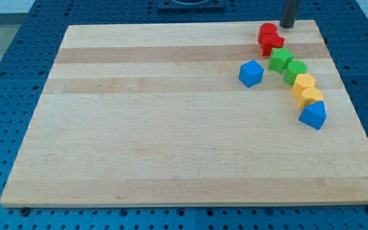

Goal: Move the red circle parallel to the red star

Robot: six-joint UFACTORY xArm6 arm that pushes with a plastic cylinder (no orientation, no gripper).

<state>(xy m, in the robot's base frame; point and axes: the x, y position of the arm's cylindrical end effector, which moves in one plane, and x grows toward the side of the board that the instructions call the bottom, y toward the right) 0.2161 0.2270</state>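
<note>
A: Pale wooden board [171,128] on a blue perforated bench [18,38]; nearly all the blocks crowd the view's upper right.

B: Where's the red circle?

A: At the head of the chain, near the board's top edge: red circle [268,30], with the red star [273,43] touching it just below. My tip [287,26] stands just to the view's right of the circle, apart from it as far as I can tell. There's no pincer here, only a rod, so nothing spreads or pinches.

B: What could go wrong?

A: The two reds touch, so a push on the circle may drag the star along. The star in turn abuts the green block [280,59], which leads to a second green block [294,70], two yellow blocks [304,83] [311,96] and a blue one [313,115]. A downward shove could ripple through them all.

B: And the other blue cube [251,73]?

A: Apart, to the left; a long leftward sweep might clip it. The top edge is close too.
</note>
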